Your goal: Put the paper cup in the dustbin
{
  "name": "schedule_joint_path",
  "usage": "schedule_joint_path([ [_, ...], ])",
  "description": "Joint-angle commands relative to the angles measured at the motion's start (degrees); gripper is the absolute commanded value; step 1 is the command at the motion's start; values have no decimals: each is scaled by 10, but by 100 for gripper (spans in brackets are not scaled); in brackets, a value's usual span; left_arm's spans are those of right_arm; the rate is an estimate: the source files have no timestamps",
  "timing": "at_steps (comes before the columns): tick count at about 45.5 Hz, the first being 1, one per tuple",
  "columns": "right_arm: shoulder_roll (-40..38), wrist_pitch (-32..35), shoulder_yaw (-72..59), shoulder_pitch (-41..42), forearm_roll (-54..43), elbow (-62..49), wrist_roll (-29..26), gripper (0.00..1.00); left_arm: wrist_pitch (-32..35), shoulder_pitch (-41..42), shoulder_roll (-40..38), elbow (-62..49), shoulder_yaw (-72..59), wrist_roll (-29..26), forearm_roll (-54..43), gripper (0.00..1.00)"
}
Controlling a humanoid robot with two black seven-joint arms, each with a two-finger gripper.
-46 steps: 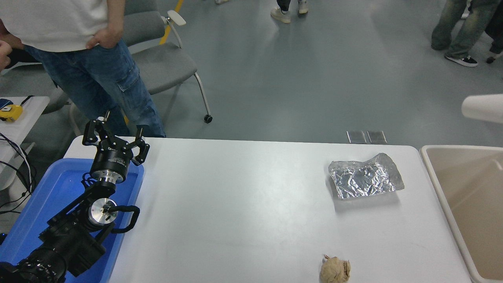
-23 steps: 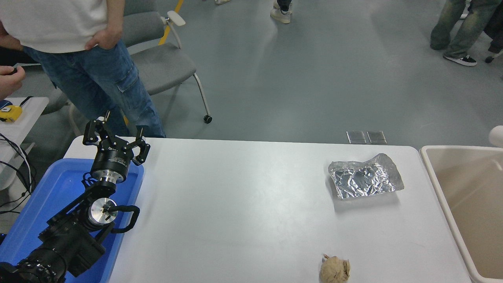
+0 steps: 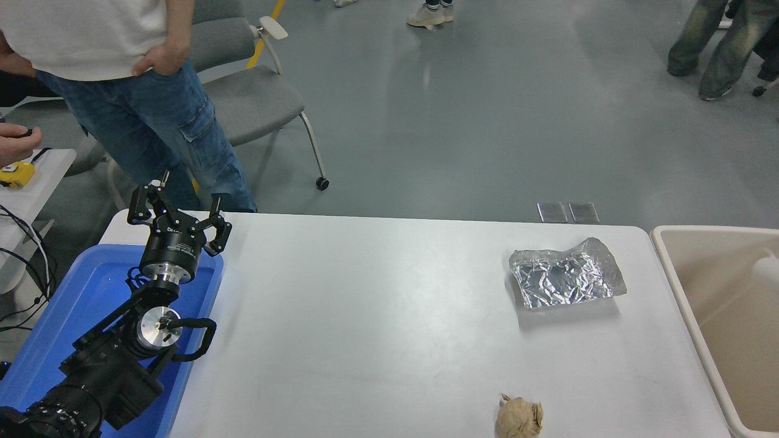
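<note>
The paper cup shows as a white blur at the right edge, inside the outline of the beige dustbin, held by my right gripper. The dustbin stands against the table's right end and is cut off by the picture's edge. My right gripper is out of view. My left gripper is parked open and empty at the lower left, over the far end of the blue tray.
A crumpled sheet of foil lies on the white table at the right. A brown paper ball sits at the front edge. A person in jeans stands at the far left corner, beside a grey chair.
The white cup has moved from above the dustbin at the right edge down into the bin's outline. My left arm has not moved.
</note>
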Motion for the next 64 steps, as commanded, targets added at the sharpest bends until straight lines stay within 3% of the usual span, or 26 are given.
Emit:
schedule_joint_path([
  [1, 37, -37, 16, -16, 25, -17, -25, 0, 0, 0, 0, 0, 0, 0, 0, 100],
  [11, 37, -62, 44, -15, 32, -16, -25, 0, -1, 0, 0, 0, 0, 0, 0, 100],
  [36, 39, -52, 45, -13, 33, -10, -24, 1, -1, 0, 0, 0, 0, 0, 0, 100],
  [41, 39, -52, 40, -10, 32, -11, -25, 23, -1, 0, 0, 0, 0, 0, 0, 100],
  [42, 39, -52, 36, -10, 32, -11, -26, 34, -1, 0, 0, 0, 0, 0, 0, 100],
  [43, 39, -52, 35, -10, 32, -10, -26, 54, 0, 0, -1, 0, 0, 0, 0, 100],
  [44, 39, -51, 35, -10, 32, -10, -27, 89, 0, 0, 0, 0, 0, 0, 0, 100],
  [45, 38, -51, 34, -10, 30, -10, -28, 100, 0, 0, 0, 0, 0, 0, 0, 100],
  [64, 37, -51, 46, -10, 33, -11, -29, 100, 0, 0, 0, 0, 0, 0, 0, 100],
])
